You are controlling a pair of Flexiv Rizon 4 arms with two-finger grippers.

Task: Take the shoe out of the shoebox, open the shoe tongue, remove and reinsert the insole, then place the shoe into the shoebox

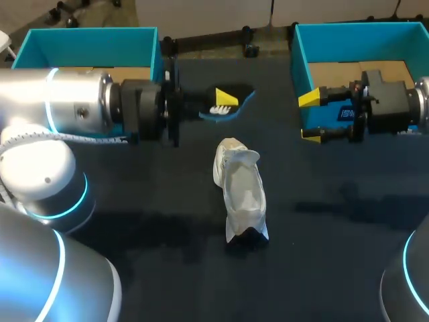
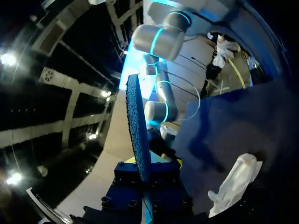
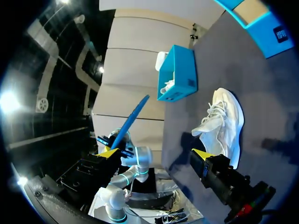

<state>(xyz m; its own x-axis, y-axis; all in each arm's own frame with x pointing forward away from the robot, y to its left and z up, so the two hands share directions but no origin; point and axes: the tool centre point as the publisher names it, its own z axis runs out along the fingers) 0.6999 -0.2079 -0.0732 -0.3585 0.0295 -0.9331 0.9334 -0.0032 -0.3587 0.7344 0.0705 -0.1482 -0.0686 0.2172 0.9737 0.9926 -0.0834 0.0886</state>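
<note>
The white shoe (image 1: 241, 191) lies on the dark table (image 1: 335, 221) near the middle, outside both boxes; it also shows in the left wrist view (image 2: 236, 182) and the right wrist view (image 3: 225, 125). My left gripper (image 1: 224, 100) hangs above the table behind the shoe, shut on the blue insole (image 1: 233, 106). In the left wrist view the insole (image 2: 138, 128) stands edge-on between the fingers. My right gripper (image 1: 309, 117) is open in front of the right shoebox (image 1: 362, 33), with nothing between its yellow tips (image 3: 155, 153). The insole (image 3: 131, 120) shows beyond them.
A second blue shoebox (image 1: 87, 41) stands at the back left, partly hidden by my left arm (image 1: 74, 100); it shows in the right wrist view (image 3: 177, 74) too. Bare table lies in front of the shoe and to both sides of it.
</note>
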